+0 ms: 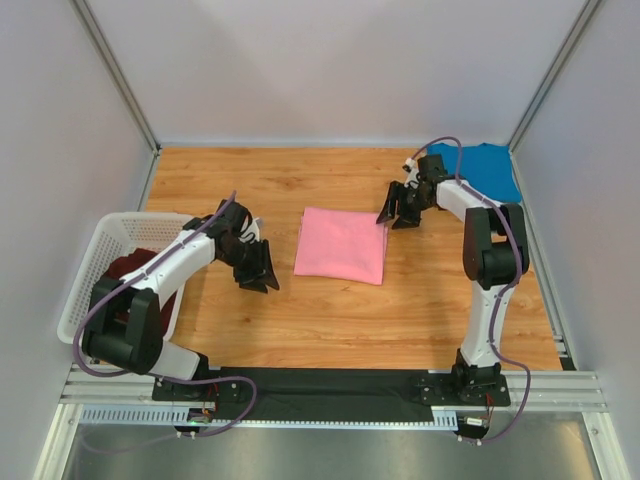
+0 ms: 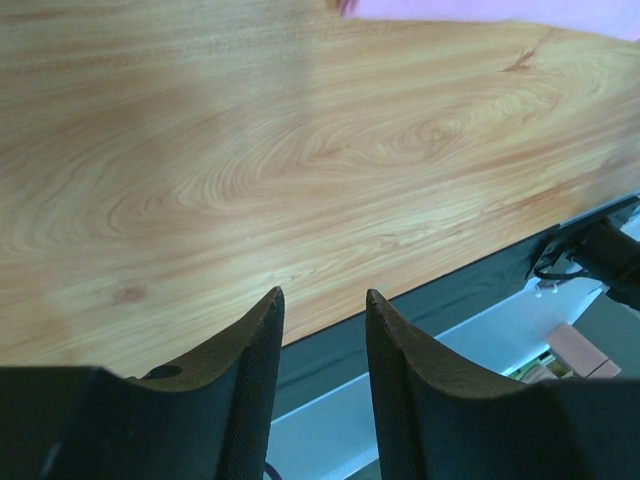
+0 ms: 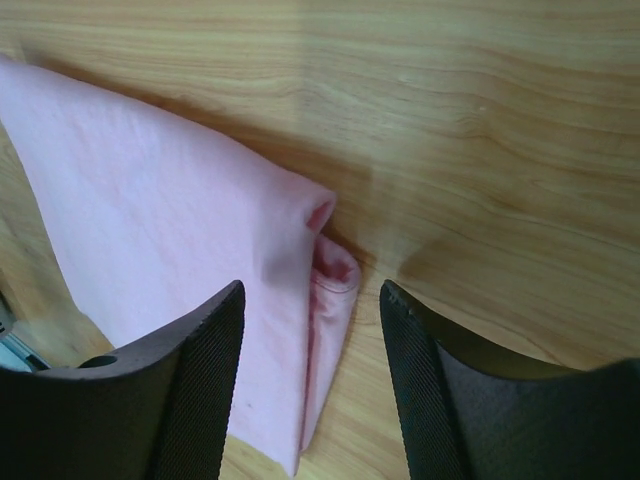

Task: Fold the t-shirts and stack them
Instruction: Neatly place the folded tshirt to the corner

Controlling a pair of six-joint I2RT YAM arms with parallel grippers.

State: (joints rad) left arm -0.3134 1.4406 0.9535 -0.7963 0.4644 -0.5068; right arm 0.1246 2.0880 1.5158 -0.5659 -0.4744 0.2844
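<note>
Right pincer (image 1: 398,212): jaws parted and empty, poised over the far right corner of the pink t-shirt (image 1: 342,245), not closed on it.
Left pincer (image 1: 260,275): jaws parted with nothing between them, over bare wood just left of the pink t-shirt's near left corner.
Worktop (image 1: 300,320): wood-grain; the pink t-shirt lies about at its middle.
Basket (image 1: 85,275): white lattice, well left of the pink t-shirt, beyond the left arm.
Pink t-shirt: folded to a flat rectangle, lying alone.
Blue t-shirt (image 1: 480,165): well to the right of and behind the pink t-shirt, lying flat in the back corner; the two are apart, not stacked.
Maroon t-shirt (image 1: 130,268): bunched inside the basket, probably not yet folded.
Corner layers (image 3: 325,240): the pink t-shirt's stacked edges gape slightly under the right pincer.
Risk: a pinch here may catch only the top layer, so lifting would pull the fold open. Lifting one-sided would let the rectangle sag and skew before it reaches the blue t-shirt.
</note>
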